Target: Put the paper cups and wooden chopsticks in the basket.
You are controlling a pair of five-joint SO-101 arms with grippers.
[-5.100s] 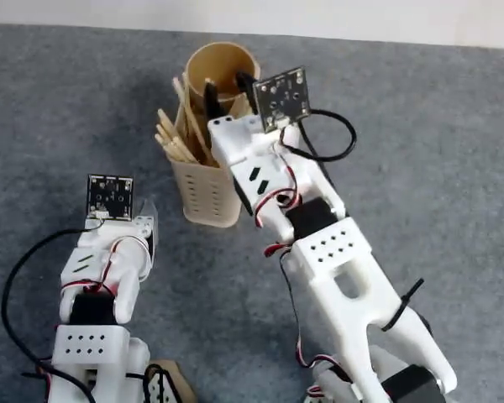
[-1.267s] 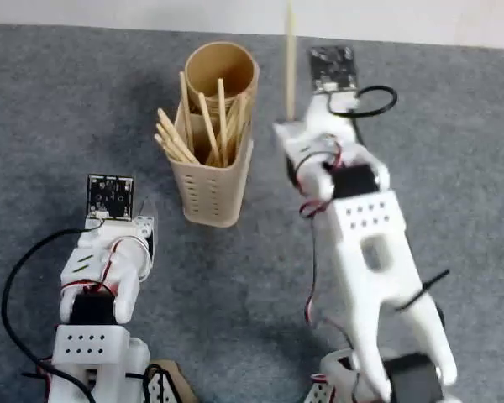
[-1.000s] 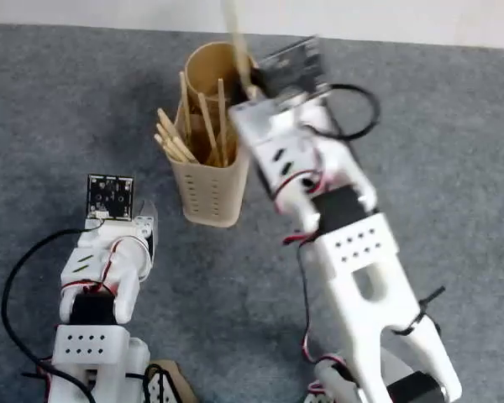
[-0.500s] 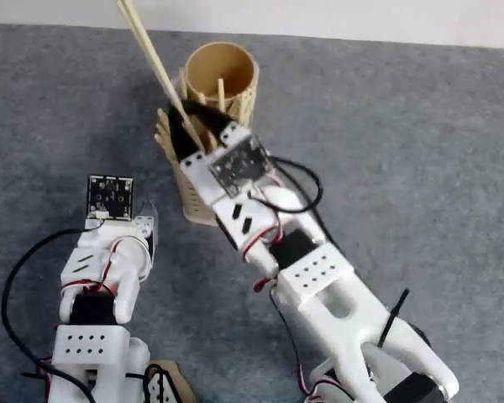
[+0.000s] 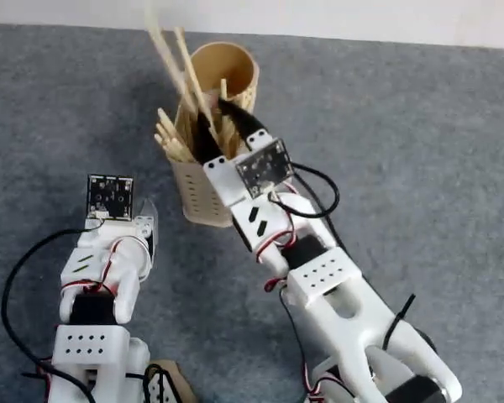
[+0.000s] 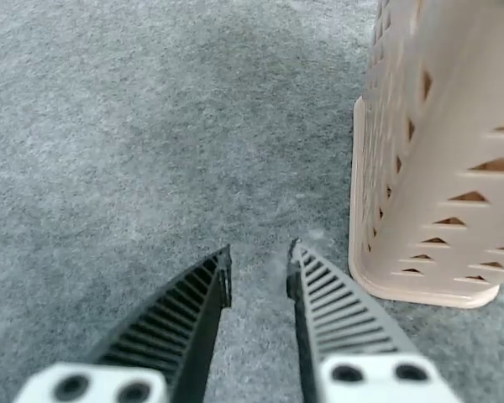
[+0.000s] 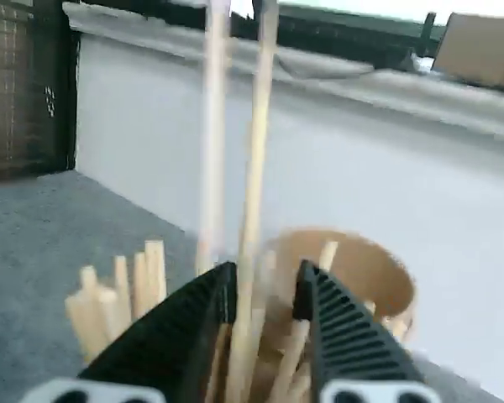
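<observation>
Two chopsticks (image 7: 256, 126) jut above the basket (image 5: 203, 197) rim by parted right fingers (image 7: 193, 327).

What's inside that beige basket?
A paper cup and wooden chopsticks stand in the basket. Their lower ends and the basket's floor are hidden behind its wall.

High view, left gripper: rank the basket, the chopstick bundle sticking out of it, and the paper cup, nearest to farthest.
From the left gripper:
1. basket: its lower wall sits just to the gripper's right.
2. chopstick bundle: pokes out of the basket's top on the side nearer this arm, farther out.
3. paper cup: stands in the basket behind the bundle, farthest.
</observation>
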